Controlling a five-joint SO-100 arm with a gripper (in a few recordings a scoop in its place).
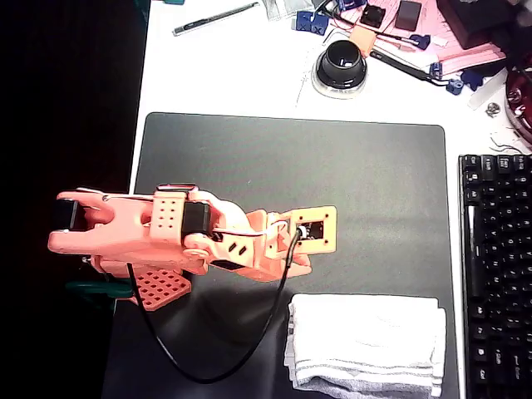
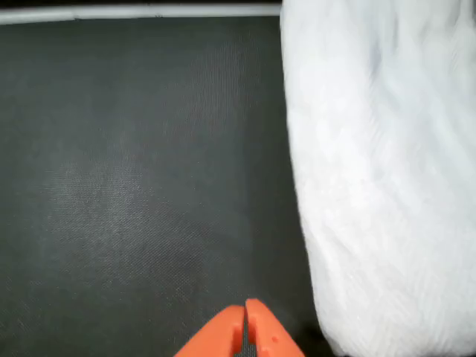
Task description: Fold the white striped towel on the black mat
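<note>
Orange fingers (image 2: 245,331), matte mat (image 2: 134,171)

White tabletop (image 1: 224,75), pretty cluttered up top past the claw (image 1: 303,268): a pen (image 1: 214,18), a round black gadget (image 1: 342,63), pink papers (image 1: 465,50). Black keyboard (image 1: 496,266) off to the claw's right. Left side's pitch dark.

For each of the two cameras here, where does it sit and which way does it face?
Overhead view: above the desk, looking straight down on the black mat, keyboard and the orange arm.
Wrist view: on the arm, looking along the mat; the gripper tips, closed, show at bottom centre.
Shared: mat and the folded white striped towel beside the gripper.
</note>
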